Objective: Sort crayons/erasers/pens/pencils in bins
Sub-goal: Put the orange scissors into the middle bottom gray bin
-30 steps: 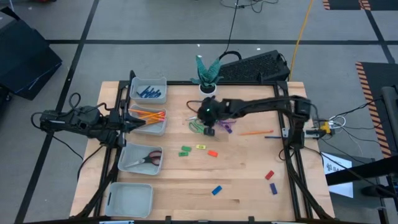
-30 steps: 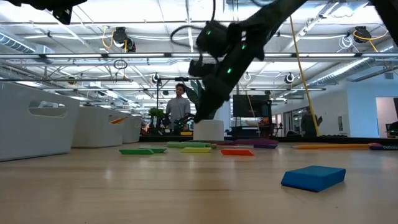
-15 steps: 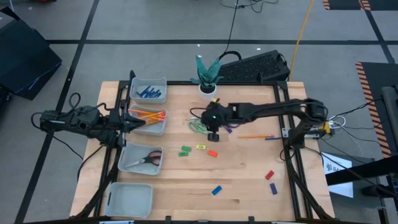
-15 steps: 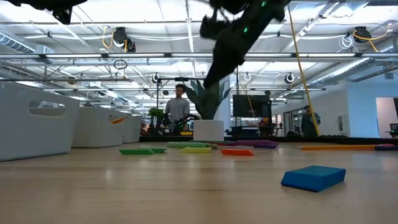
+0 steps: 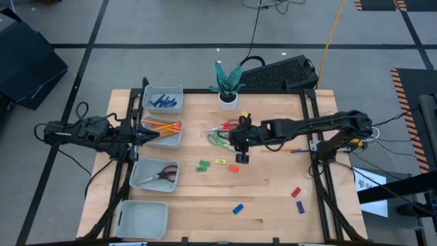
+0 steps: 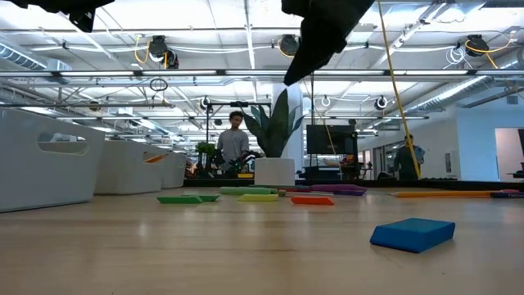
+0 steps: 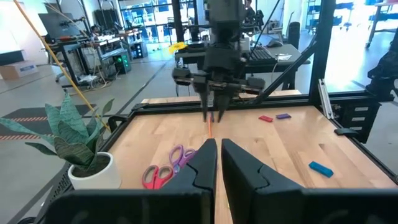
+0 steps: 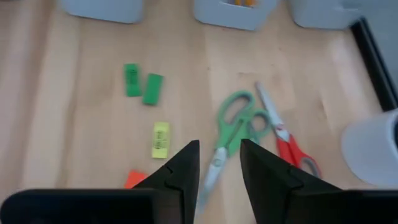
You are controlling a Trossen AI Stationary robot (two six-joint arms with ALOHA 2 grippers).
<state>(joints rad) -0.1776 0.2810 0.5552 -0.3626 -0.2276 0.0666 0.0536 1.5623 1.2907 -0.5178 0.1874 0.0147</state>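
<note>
Wooden table point(image 5: 273, 198), lab hall behind | our right gripper point(image 5: 242, 156) hovers empty, jaws slightly apart, over green scissors point(image 8: 231, 134), likely lining up a pick | left gripper point(image 7: 214, 163) nearly closed, waiting by bins point(image 5: 164, 131) | erasers point(image 5: 218, 164), pencil point(image 5: 280, 145) lie unsorted.

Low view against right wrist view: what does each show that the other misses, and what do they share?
Only the low view: the flat blue eraser block nearest the camera, the long orange pencil at far right, and a person in the room behind. Only the right wrist view: the right gripper seen open, over green-handled scissors lying beside red-handled scissors. Both: two green erasers, the yellow eraser and the white plant pot.
</note>
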